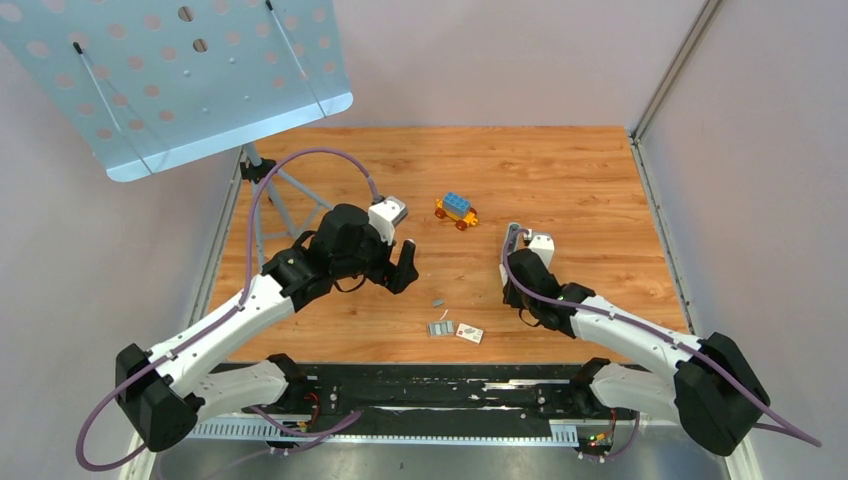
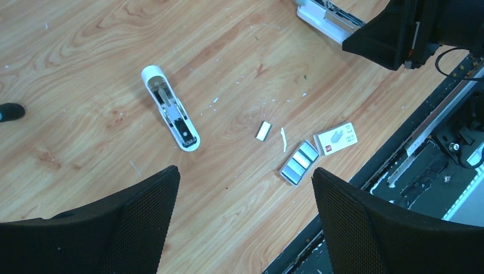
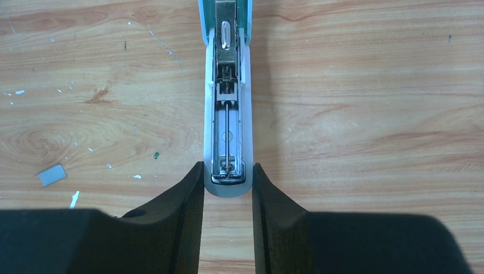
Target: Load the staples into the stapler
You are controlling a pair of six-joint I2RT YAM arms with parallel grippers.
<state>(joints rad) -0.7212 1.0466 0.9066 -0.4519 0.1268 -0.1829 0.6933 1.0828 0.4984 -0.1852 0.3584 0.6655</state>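
The stapler (image 3: 228, 114) is white with a teal top, and its metal magazine channel lies open and bare. My right gripper (image 3: 228, 166) is shut on its rounded near end; in the top view this grip (image 1: 515, 255) is right of centre, with the stapler (image 1: 514, 236) poking out beyond it. The staples (image 2: 299, 162) are grey strips packed side by side near the table's front edge (image 1: 440, 327). One loose strip (image 2: 263, 131) lies just beyond them. My left gripper (image 2: 244, 171) hovers open and empty above the wood, left of the staples.
A small white printed box (image 2: 335, 138) lies right of the staples. A white stapler-like piece (image 2: 171, 108) lies open side up further left. A blue and orange toy cart (image 1: 456, 210) stands mid-table, and a perforated metal stand (image 1: 180, 70) fills the far left.
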